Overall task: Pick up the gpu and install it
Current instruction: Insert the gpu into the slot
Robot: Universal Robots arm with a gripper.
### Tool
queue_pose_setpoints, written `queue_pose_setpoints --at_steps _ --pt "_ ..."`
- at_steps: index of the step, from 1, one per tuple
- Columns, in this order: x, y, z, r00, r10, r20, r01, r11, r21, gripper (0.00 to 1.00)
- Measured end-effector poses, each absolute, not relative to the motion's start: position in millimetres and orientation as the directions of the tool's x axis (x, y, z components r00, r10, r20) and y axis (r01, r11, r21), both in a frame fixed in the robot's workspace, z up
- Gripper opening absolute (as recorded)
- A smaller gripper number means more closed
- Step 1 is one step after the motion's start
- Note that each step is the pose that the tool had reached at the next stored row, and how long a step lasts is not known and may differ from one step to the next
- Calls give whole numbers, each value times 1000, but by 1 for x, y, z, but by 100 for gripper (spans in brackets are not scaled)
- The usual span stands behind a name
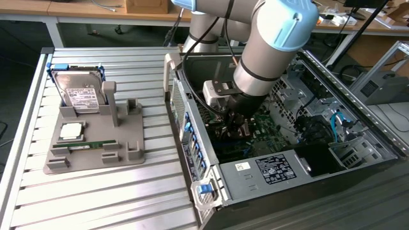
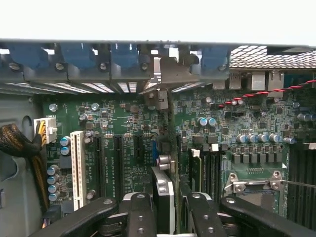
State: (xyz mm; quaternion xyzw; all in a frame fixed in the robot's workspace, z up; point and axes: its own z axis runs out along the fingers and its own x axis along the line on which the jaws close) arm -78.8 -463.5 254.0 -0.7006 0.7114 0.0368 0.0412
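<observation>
We see the gpu (image 2: 163, 182) edge-on in the wrist view, a thin dark card with a silvery edge, standing upright above the green motherboard (image 2: 123, 143). It is pinched between the two black fingers (image 2: 140, 212) of the claw (image 2: 169, 200), which is closed onto the card from both sides. The card's far end reaches the metal rear wall of the case, next to a row of blue latches (image 2: 123, 54). We cannot tell whether its lower edge is seated in a slot. Beside it on the board lie several dark expansion slots and one long white slot (image 2: 76, 168).

In the exterior view the claw (image 1: 235, 128) is at the centre of the frame, deep inside the open computer case (image 1: 357, 124), with the arm coming down from the upper middle. Just below it in the frame is the labelled power supply (image 1: 275, 170).

On the exterior view's left, well apart from the case, a grey holder (image 1: 128, 143) rests on the slatted tabletop (image 1: 96, 201). In the upper left of the frame a silver hard drive (image 1: 80, 93) stands propped in the holder. Below it lie a square processor (image 1: 72, 130) and a slim green memory stick (image 1: 93, 143).
</observation>
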Motion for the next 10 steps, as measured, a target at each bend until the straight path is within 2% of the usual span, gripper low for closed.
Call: queue_pose_setpoints --at_steps 10 --pt "-79 -464 256 -15 -994 -111 -1000 15 -5 30"
